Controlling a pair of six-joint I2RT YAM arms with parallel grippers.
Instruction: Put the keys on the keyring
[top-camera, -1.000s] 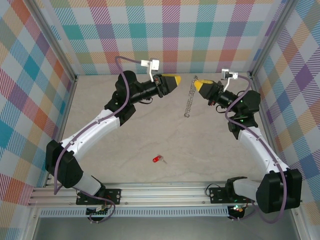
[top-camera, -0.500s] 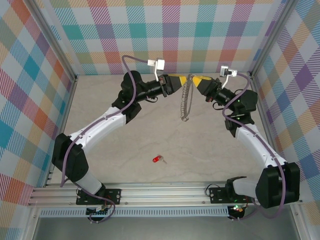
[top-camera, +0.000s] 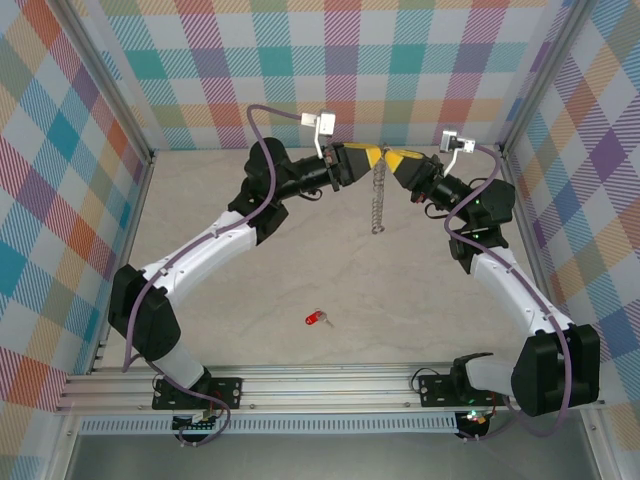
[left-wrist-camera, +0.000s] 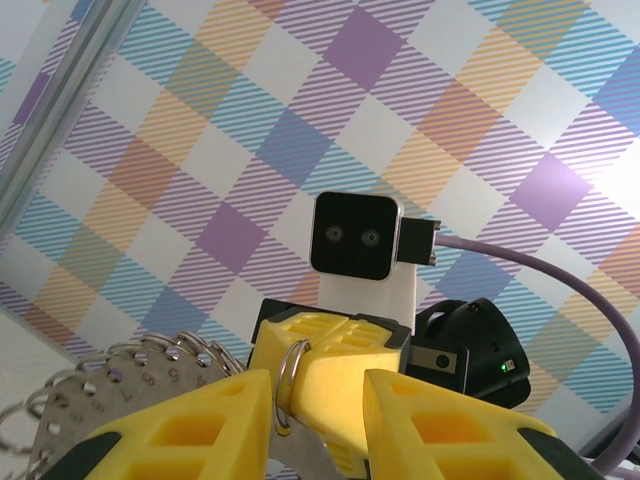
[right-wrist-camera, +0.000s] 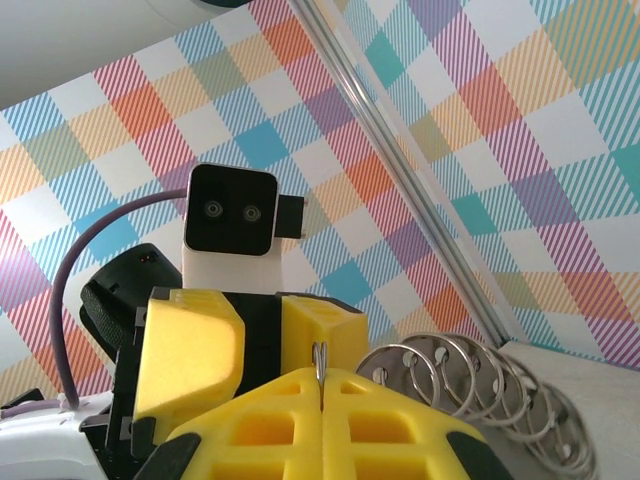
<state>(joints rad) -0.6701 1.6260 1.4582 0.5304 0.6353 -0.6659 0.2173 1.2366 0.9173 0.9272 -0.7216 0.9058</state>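
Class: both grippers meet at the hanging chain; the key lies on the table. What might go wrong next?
The right gripper pinches just one ring of the chain; it might slip free and fall. The left gripper, jaws open, straddles that same spot, so closing may clash with the right one.

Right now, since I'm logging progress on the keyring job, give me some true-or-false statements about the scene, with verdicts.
1. The red key lies on the table. True.
2. The keyring lies flat on the table. False: the right gripper holds its top end up.
3. The right gripper is shut on the keyring. True.
4. The left gripper grips the red key. False: the left gripper is up at the keyring's top end.
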